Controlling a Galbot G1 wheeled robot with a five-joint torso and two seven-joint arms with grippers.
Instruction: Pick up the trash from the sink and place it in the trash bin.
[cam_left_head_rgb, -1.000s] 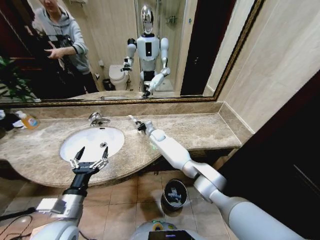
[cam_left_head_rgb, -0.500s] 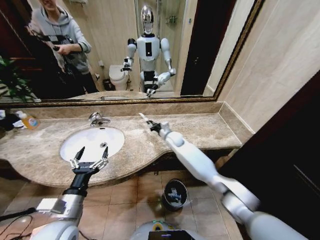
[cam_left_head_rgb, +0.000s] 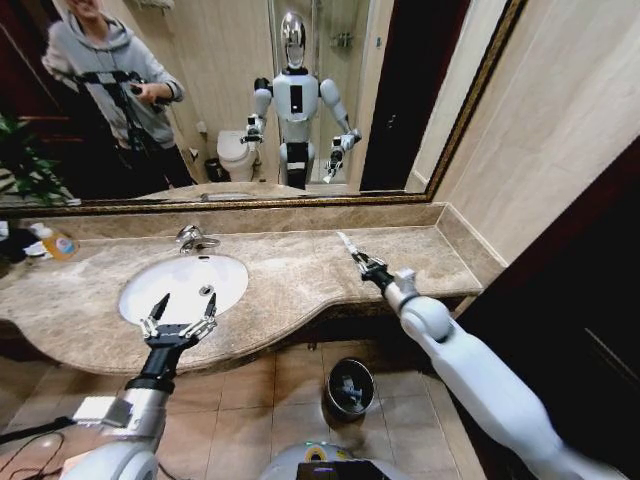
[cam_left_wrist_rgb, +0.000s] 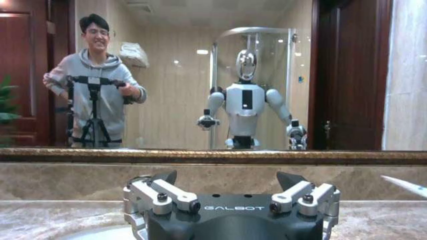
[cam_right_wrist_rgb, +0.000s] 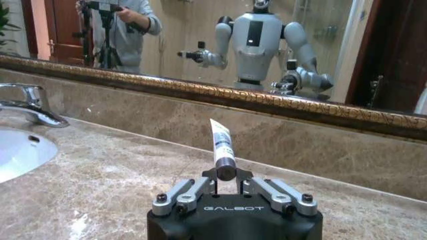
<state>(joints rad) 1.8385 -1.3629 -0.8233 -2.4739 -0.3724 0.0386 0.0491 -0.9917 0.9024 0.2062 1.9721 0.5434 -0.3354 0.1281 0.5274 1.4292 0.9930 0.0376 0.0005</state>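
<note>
My right gripper (cam_left_head_rgb: 365, 263) is shut on a white tube with blue marks (cam_left_head_rgb: 348, 243), a piece of the trash, and holds it above the right part of the marble counter. In the right wrist view the tube (cam_right_wrist_rgb: 221, 145) stands up from between the shut fingers of that gripper (cam_right_wrist_rgb: 227, 175). My left gripper (cam_left_head_rgb: 178, 320) hangs open over the front rim of the white oval sink (cam_left_head_rgb: 150, 290), nothing between its fingers (cam_left_wrist_rgb: 163, 178). The black trash bin (cam_left_head_rgb: 350, 386) stands on the floor below the counter's edge, between my arms.
A chrome faucet (cam_left_head_rgb: 195, 238) stands behind the basin. A clear bottle with an orange label (cam_left_head_rgb: 57, 241) sits at the far left of the counter (cam_left_head_rgb: 290, 290). A mirror runs along the back wall; a dark panel closes the right side.
My right arm has swung to the right with the tube, from beside the sink to over the right part of the counter. The left arm has not moved.
</note>
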